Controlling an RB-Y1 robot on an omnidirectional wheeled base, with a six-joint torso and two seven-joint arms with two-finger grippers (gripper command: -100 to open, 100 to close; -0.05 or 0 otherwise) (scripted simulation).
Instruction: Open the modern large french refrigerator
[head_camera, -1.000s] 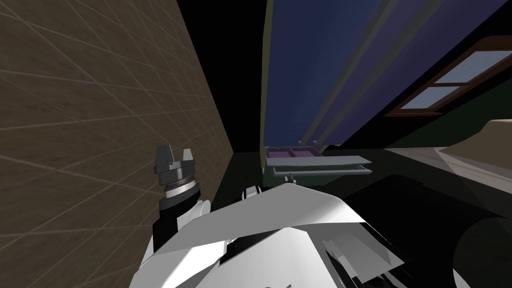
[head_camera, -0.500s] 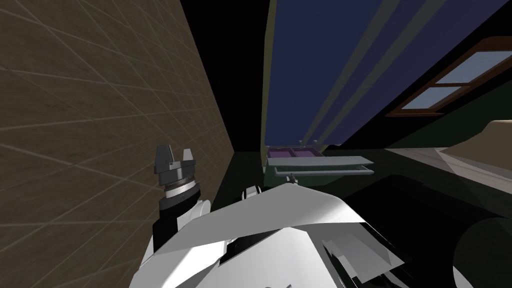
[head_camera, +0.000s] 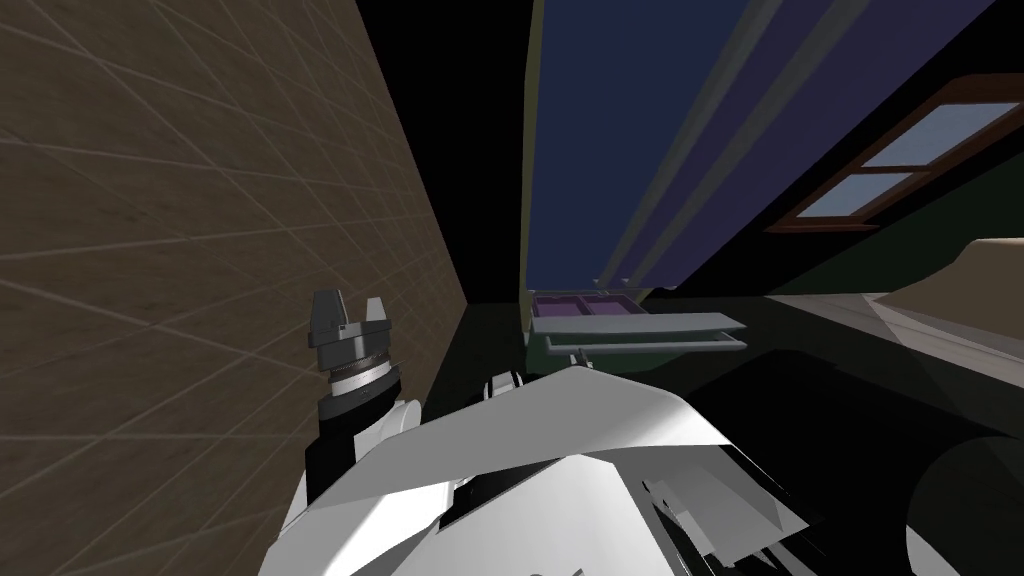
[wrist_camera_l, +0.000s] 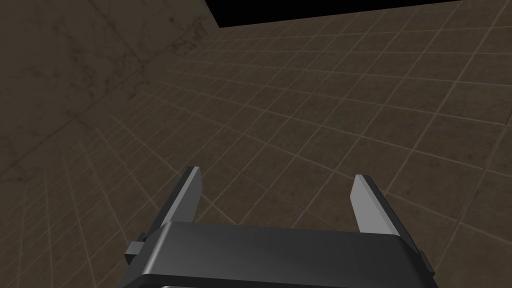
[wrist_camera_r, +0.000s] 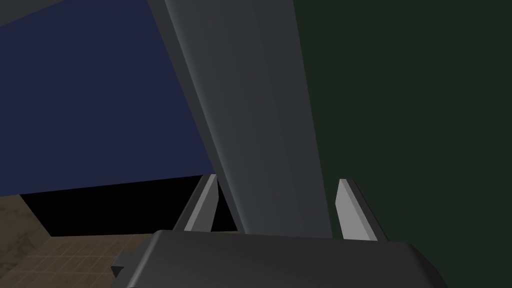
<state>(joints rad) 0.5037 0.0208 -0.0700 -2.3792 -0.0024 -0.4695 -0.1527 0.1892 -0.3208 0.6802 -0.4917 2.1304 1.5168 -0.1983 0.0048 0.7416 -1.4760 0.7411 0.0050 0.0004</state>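
Note:
The refrigerator (head_camera: 590, 150) is tall and dark blue, with two long grey handles (head_camera: 680, 140) running down the middle of its front. At its foot a grey drawer (head_camera: 640, 324) stands pulled out, with purple bins (head_camera: 585, 305) inside. In the right wrist view a broad grey handle bar (wrist_camera_r: 260, 125) runs between the fingers of my right gripper (wrist_camera_r: 277, 180). One fingertip (wrist_camera_r: 207, 200) is at the bar's edge and the other stands off it, so the jaws are open around it. The blue door (wrist_camera_r: 100, 100) lies beside the bar. My left gripper (head_camera: 349, 310) is raised by the tiled wall, open and empty (wrist_camera_l: 278, 176).
A brown tiled wall (head_camera: 200, 250) stands close on my left. A black area lies between it and the refrigerator. On the right are a wood-framed window (head_camera: 890, 170) and a pale counter edge (head_camera: 980, 280). A dark green surface (wrist_camera_r: 410, 100) lies beyond the handle bar.
My head view has shifted a little, so the refrigerator's handles sit slightly further left. The left gripper has kept its place and the drawer stays out.

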